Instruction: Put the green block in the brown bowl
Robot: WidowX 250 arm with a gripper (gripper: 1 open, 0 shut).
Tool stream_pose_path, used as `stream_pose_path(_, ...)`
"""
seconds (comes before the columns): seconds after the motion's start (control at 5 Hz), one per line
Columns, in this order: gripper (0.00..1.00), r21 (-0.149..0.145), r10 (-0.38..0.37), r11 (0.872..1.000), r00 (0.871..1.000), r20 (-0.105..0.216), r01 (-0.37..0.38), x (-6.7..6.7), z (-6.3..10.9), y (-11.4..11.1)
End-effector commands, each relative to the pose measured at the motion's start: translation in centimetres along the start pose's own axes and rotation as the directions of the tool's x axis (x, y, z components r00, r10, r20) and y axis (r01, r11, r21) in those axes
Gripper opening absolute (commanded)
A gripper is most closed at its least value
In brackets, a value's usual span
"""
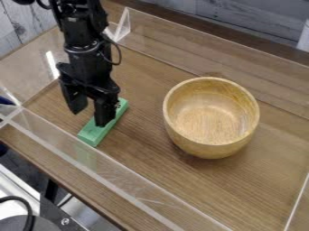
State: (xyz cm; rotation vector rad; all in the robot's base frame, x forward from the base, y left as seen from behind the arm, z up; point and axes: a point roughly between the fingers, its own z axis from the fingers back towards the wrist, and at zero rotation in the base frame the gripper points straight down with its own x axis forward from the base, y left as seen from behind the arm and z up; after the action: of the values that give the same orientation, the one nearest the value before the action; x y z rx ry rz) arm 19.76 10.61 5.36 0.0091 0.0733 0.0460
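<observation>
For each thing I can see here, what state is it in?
Green block: lying flat on the table, outside the bowl, partly hidden by the tool.
Brown bowl: upright, nothing visible inside.
Tool: open, over the block's upper part.
Table: holding up bowl and block.

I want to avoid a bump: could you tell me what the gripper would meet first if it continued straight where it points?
Probably the green block, just below the gripper's fingers, though one view leaves their depth unclear.
</observation>
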Motion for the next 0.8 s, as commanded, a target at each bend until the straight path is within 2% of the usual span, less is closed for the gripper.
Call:
stream_pose_path(0.0,1.0,0.004,0.011,1.0,1.0,0.021,-0.011,0.31,0.49,0.27)
stream_pose_path(0.6,1.0,-0.012,0.021,1.0,1.0,0.017,-0.021,0.36,0.6,0.1)
